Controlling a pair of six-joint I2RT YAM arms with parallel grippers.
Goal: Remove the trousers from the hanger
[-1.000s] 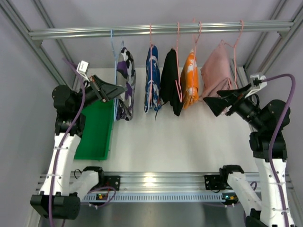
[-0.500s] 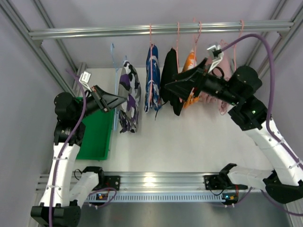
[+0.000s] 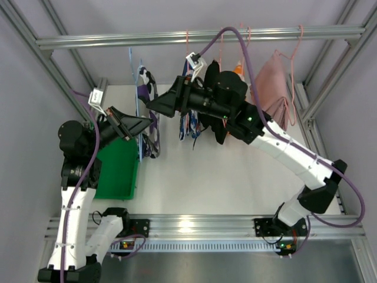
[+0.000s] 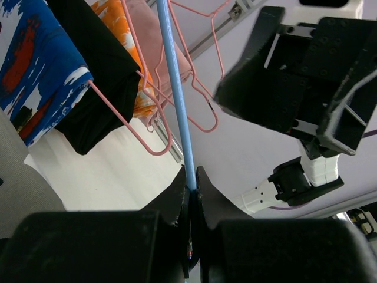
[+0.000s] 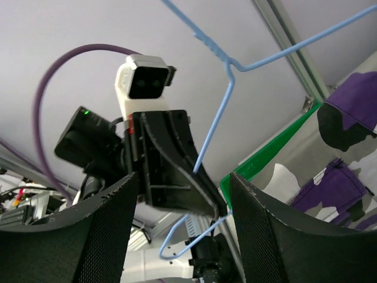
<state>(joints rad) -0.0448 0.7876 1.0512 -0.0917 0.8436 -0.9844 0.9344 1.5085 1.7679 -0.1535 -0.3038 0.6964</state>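
The light-blue wire hanger (image 3: 137,94) is held off the rail, below its left part, carrying the purple, white and dark print trousers (image 3: 152,140). My left gripper (image 3: 144,124) is shut on the hanger's wire; in the left wrist view the wire (image 4: 177,100) runs straight down into my closed jaws (image 4: 191,186). My right gripper (image 3: 152,105) is open and empty, reaching from the right to just beside the trousers. In the right wrist view my open gripper (image 5: 184,236) faces the hanger (image 5: 215,127) and the left gripper (image 5: 177,177), with the trousers (image 5: 347,147) at the right.
A metal rail (image 3: 200,38) spans the back. Pink hangers hold a blue-and-white garment (image 3: 189,124), a black garment (image 3: 217,132), an orange one (image 3: 237,71) and a pink one (image 3: 274,82). A green bin (image 3: 118,171) sits at the left.
My right arm has swung from the far right across to the left, up to the trousers. My left gripper has shifted the hanger and trousers a little leftward.
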